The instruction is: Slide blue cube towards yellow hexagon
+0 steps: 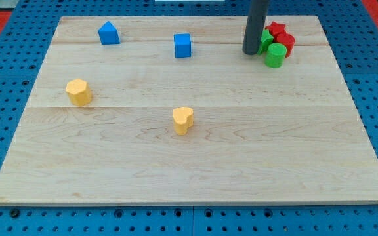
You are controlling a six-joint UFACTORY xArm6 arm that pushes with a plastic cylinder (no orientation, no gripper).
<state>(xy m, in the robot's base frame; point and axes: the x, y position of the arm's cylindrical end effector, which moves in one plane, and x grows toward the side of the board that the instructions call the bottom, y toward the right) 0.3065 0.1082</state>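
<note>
Since the blue cube (183,46) is lying near the view's top and the yellow hexagon (79,92) is sitting well apart toward the lower left, my tip (251,52) is resting to the cube's right, touching the red and green cluster (277,44), suiting a leftward push. No pincer is showing; no containers are standing on the bench (241,164).

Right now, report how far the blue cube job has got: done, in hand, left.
Done: nothing visible; the blue cube sits near the view's top, well apart from the yellow hexagon at the view's left. In hand: my tip stands right of the cube, not touching it, beside the red and green blocks. Left: the whole push, leftward and down the view.
</note>
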